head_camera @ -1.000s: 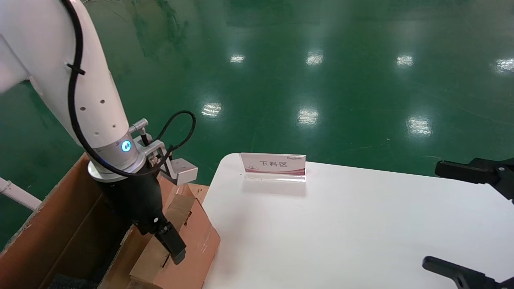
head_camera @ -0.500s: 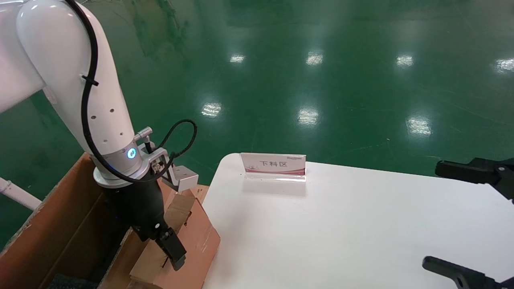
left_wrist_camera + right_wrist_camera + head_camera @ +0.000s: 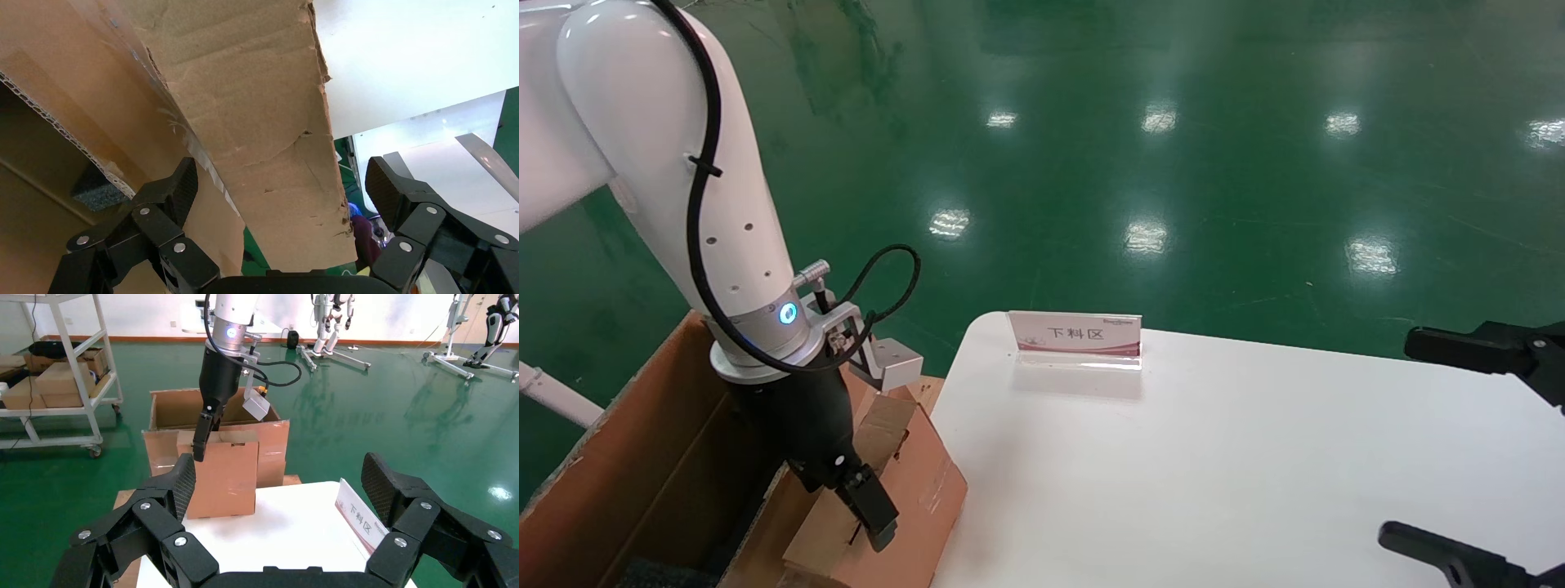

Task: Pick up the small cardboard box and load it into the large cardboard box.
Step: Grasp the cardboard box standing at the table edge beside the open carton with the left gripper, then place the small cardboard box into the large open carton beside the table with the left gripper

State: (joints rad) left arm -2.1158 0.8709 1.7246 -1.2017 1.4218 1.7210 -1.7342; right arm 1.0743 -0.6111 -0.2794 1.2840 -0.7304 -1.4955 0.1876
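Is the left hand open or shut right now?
Open. In the left wrist view the left hand has its fingers wide apart, with a cardboard panel between them.

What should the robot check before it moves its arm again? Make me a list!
1. Left gripper jaws open: ok, they are wide apart.
2. Jaws on both sides of the small cardboard box: ok, one on each side.
3. Jaws touching the box: not ok, there is a gap on both sides.
4. Box fully down inside the large cardboard box: not ok, it sits at the carton's table-side edge.
5. Right gripper out of the way: ok, it is open over the table, far from the carton.
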